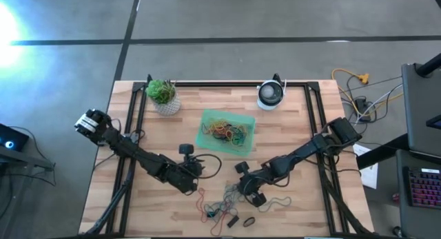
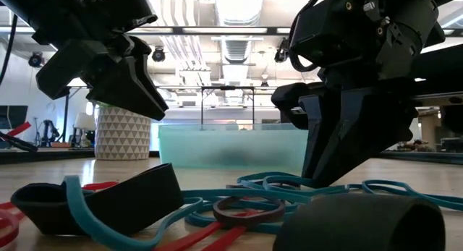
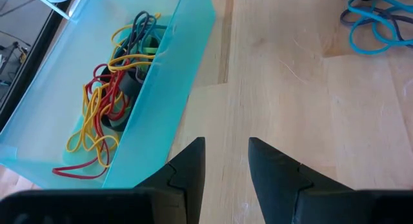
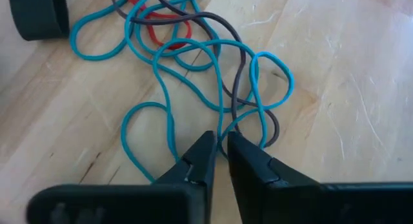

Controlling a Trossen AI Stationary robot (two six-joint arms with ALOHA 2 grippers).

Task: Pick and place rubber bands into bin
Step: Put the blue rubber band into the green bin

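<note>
Many bands already lie in the bin (image 1: 205, 122), but a tangle of bands (image 1: 224, 206) is left on the desk (image 1: 296, 129). The right hand (image 4: 221, 144) pinches a teal band there, fingers almost together. The left hand (image 3: 226, 153) waits spread beside the bin.

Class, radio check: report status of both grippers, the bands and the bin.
Right gripper closing on teal band in loose pile. Left gripper open, empty, beside bin. Bin holds bands. Nothing blocking.
</note>
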